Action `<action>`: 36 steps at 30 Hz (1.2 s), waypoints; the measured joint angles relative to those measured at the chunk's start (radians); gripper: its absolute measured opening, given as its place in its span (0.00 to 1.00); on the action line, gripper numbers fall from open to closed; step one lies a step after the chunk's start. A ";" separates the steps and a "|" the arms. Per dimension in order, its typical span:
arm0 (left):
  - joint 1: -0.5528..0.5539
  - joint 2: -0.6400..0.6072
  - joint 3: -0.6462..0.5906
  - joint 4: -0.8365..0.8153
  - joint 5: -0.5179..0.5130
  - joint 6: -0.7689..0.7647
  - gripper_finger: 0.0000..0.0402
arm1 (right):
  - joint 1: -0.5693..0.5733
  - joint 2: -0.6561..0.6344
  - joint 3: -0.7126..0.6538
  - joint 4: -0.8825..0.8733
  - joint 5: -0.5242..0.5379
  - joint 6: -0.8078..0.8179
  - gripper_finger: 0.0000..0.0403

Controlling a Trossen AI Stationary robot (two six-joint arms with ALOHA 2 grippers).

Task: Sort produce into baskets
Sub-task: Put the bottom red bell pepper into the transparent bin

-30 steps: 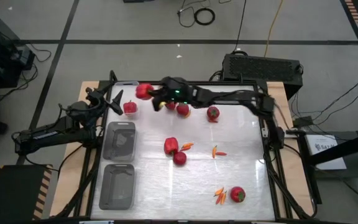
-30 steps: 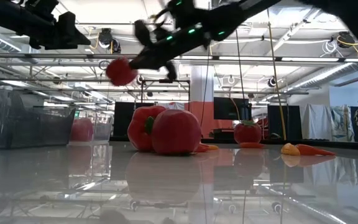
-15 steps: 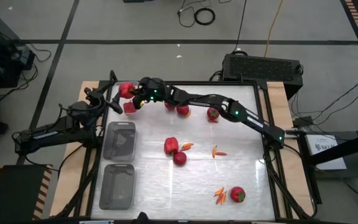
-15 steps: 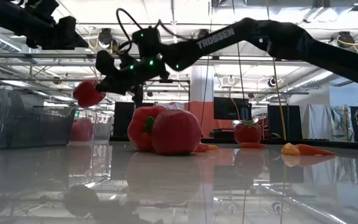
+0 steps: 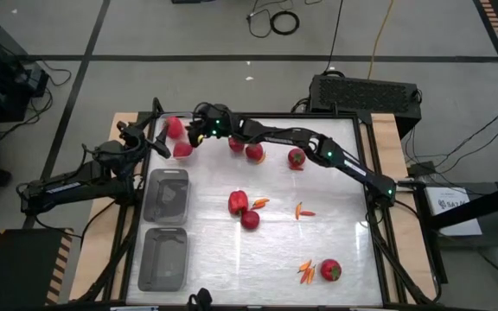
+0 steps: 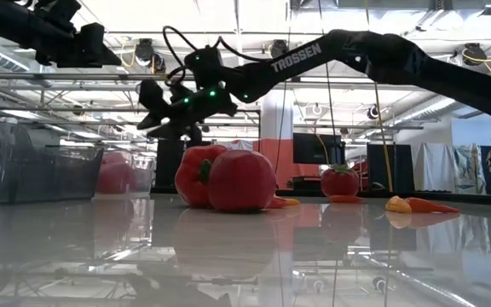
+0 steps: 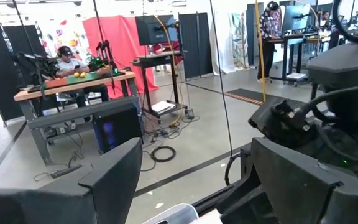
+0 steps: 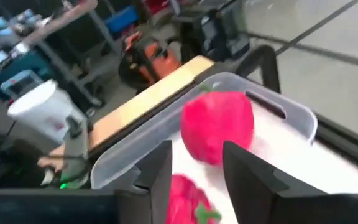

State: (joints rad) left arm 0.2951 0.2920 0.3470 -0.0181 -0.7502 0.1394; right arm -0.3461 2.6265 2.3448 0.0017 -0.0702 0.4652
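Note:
My right gripper (image 5: 194, 136) reaches to the table's far left corner and is open and empty (image 8: 194, 163), over a clear bin (image 8: 294, 115). A red piece of produce (image 8: 218, 126) lies just ahead of its fingers inside the bin (image 5: 159, 131), beside a second red one with a green stem (image 8: 186, 202). The low view shows red through the bin wall (image 6: 113, 175). My left gripper (image 5: 143, 138) is open and raised at the table's left edge. Red peppers and tomatoes (image 5: 238, 203) (image 5: 296, 157) (image 5: 330, 269) and small orange chilies (image 5: 303, 211) lie on the white table.
Two more clear bins (image 5: 166, 195) (image 5: 162, 259) stand along the left side. Two red pieces (image 5: 254, 153) lie under my right arm. A pepper and a tomato (image 6: 228, 179) stand mid-table, chilies (image 5: 306, 273) at the near right. A person sits in the room behind (image 7: 64, 59).
My right gripper has carried a red piece of produce toward the table's left edge, out over the far left bin. It has opened and let go, and the piece has dropped from the fingers into the bin beside the other red one.

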 joint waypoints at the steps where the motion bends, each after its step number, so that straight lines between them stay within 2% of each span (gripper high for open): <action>1: 0.000 0.000 0.000 -0.001 0.000 0.000 0.77 | -0.005 -0.007 0.000 -0.012 -0.028 -0.006 0.35; 5: 0.000 0.000 0.000 -0.006 0.000 0.000 0.77 | -0.030 -0.079 0.000 -0.136 -0.170 -0.001 0.37; 9: 0.000 0.000 0.000 -0.006 0.000 0.000 0.77 | -0.051 -0.164 0.001 -0.378 -0.248 -0.029 0.37; 19: 0.000 0.000 0.000 0.004 0.001 -0.001 0.77 | -0.047 -0.362 0.001 -0.987 -0.244 -0.160 0.36; 23: 0.000 0.000 0.000 0.011 0.020 -0.002 0.77 | -0.010 -0.400 0.001 -1.187 -0.171 -0.115 0.36; 26: 0.000 0.000 0.000 0.015 0.085 -0.003 0.77 | 0.037 -0.420 0.001 -1.351 -0.074 -0.042 0.36; 29: 0.000 0.000 0.000 0.039 0.193 -0.003 0.77 | 0.101 -0.418 0.001 -1.468 -0.019 0.024 0.36; 32: -0.001 0.000 0.000 0.061 0.339 -0.005 0.77 | 0.181 -0.417 0.000 -1.538 0.002 0.098 0.36; 36: -0.001 0.000 0.000 0.091 0.562 -0.036 0.77 | 0.293 -0.417 0.000 -1.547 0.021 0.187 0.36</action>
State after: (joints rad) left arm 0.2939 0.2924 0.3470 0.0728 -0.1878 0.1039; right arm -0.0527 2.2093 2.3447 -1.5449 -0.0492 0.6524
